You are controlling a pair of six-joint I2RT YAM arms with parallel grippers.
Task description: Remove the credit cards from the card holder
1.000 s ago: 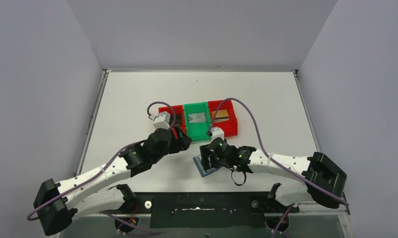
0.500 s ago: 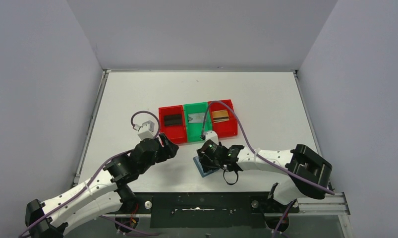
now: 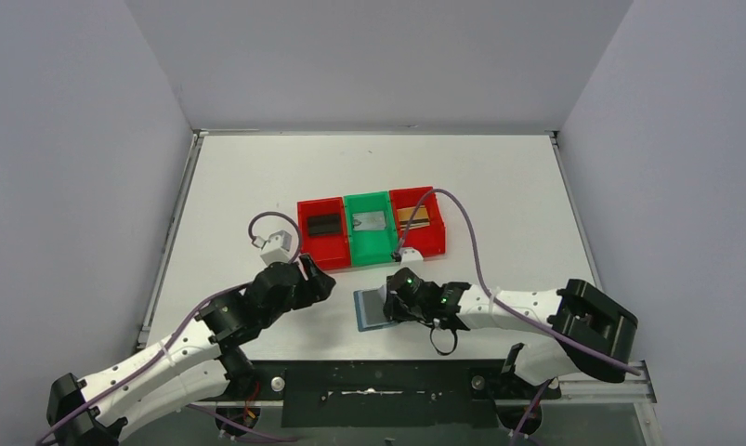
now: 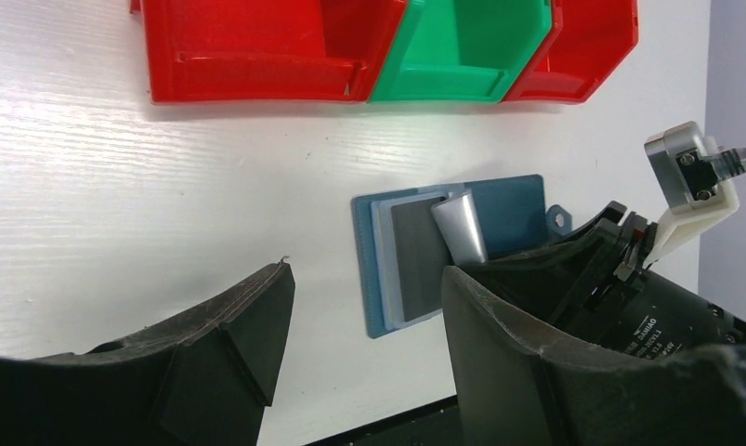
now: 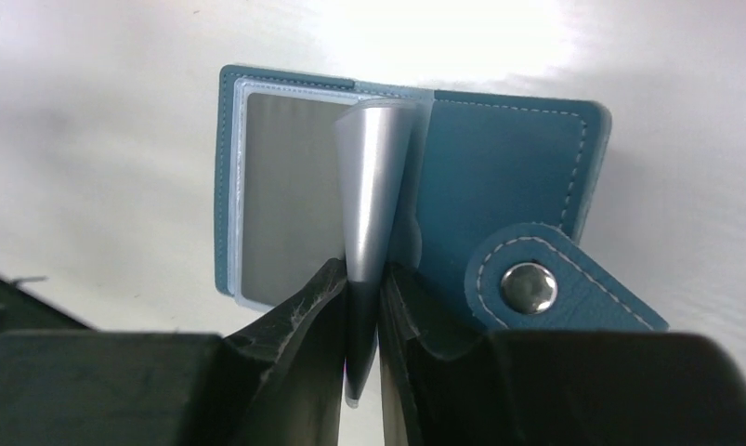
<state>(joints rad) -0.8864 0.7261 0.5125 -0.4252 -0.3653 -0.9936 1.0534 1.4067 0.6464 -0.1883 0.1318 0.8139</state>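
My left gripper [image 4: 364,288] hangs released over the white, faintly grained table [image 3: 257,186], its blunt black fingers [image 4: 229,353] spread with nothing between them. Past it stand three glossy plastic bins in a row. The left red bin [image 3: 320,251] holds a flat black card [image 3: 324,223] and the green bin [image 3: 369,249] a silver-grey card [image 3: 370,220]. In front of the green bin the card holder [image 5: 508,158] lies open on the table. It is teal with pale stitching round the edge, and its inside is lighter blue. A flat grey rectangle [image 5: 285,186] fills its left pocket. From the fold rises a thin silver-grey leaf [image 5: 373,177], curled like a cone, and my right gripper [image 5: 361,279] is clenched on its near end. I cannot tell whether the leaf is a bare card or a sleeved one. The rounded snap tab [image 5: 582,302] carries a shiny metal stud [image 5: 529,286]. Farthest right, the right red bin [image 3: 429,243] holds a gold-brown card [image 3: 419,216].
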